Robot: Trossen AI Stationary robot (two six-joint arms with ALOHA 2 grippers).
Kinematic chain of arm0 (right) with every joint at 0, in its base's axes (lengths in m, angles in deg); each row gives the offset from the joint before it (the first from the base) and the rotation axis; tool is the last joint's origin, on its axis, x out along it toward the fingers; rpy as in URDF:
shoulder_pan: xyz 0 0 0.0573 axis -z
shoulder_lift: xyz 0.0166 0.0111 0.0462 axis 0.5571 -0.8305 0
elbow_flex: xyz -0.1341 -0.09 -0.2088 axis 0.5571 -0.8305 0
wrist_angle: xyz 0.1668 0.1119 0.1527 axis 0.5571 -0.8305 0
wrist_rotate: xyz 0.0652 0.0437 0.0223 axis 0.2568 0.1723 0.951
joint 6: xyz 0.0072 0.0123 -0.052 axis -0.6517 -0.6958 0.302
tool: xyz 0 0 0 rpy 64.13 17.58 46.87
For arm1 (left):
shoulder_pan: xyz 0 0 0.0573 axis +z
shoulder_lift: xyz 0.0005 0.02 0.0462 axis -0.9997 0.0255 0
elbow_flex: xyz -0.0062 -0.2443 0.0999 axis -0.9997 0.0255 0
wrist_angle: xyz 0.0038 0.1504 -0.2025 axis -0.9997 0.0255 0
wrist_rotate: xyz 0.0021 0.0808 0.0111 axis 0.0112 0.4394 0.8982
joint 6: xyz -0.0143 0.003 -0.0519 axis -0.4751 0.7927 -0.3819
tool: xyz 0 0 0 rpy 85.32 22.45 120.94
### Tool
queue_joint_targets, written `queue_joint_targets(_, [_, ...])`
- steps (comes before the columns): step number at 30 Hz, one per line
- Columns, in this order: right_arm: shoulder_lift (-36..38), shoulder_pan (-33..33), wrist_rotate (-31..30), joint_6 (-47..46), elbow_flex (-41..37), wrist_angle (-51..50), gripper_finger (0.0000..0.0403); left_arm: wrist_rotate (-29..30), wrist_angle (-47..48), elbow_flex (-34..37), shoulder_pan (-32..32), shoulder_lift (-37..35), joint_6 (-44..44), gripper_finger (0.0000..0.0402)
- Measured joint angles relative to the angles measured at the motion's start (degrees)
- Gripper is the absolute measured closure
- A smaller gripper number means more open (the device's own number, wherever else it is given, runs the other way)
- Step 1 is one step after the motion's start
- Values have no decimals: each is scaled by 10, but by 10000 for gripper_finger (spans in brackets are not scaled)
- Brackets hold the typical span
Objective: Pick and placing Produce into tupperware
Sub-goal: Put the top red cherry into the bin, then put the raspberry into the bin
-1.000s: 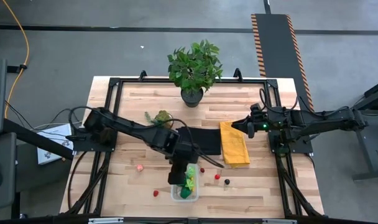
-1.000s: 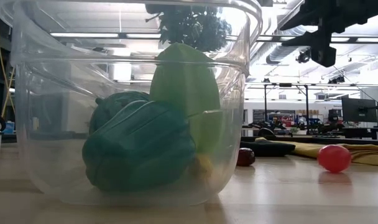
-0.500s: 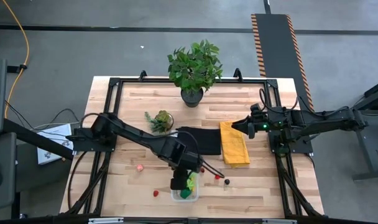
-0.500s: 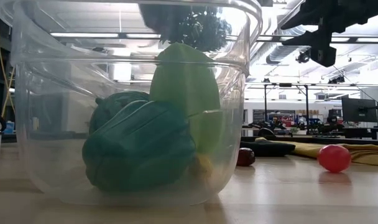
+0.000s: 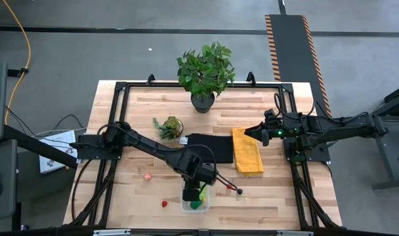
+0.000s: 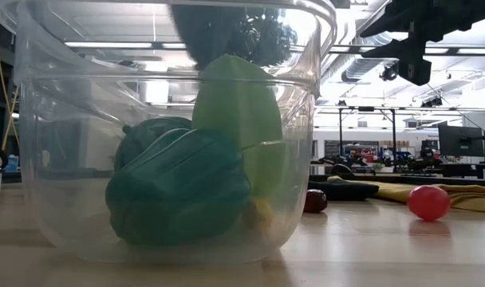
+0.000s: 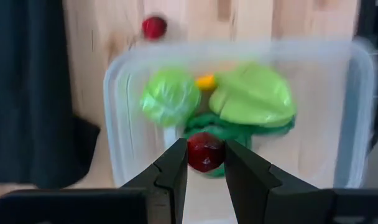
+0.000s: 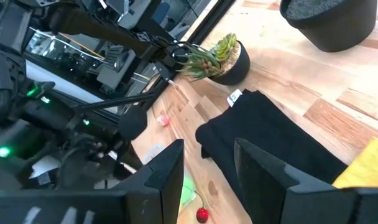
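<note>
Left wrist view gives you the clearest read: the left gripper has its two dark fingers pinched on a small dark-red fruit, held directly over the open tupperware. That placement makes sense for a drop, since the fruit hangs above the middle of the container, not its rim, so it should land among the pieces already inside. Those are a lime-green leafy ball, a larger pale-green piece, a dark green pepper-like piece under them and a bit of yellow. One red piece lies on the wood just outside the container's far wall.

From the high view, your left arm reaches diagonally across the table from its base at the left, wrist bent down so the left gripper points straight at the tupperware near the front edge. A pink piece and a red one lie on the wood to its left, and a dark one to its right; these are probably your next picks.

The right gripper waits well apart, above the yellow cloth, with its fingers spread and nothing between them.

The low view looks through the container wall, so you can't judge the fruit's height above the pile from it.
</note>
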Motion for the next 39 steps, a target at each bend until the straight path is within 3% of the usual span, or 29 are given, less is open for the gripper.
queue_joint_targets(20, [0, 0, 4, 4, 0, 0, 269, -3, 9, 1, 0, 10, 0, 312])
queue_joint_targets(30, [0, 0, 6, 15, 0, -1, 269, -5, 8, 1, 0, 10, 0, 246])
queue_joint_targets(39, [0, 0, 8, 21, 0, -2, 269, -14, 62, 1, 2, 3, -1, 264])
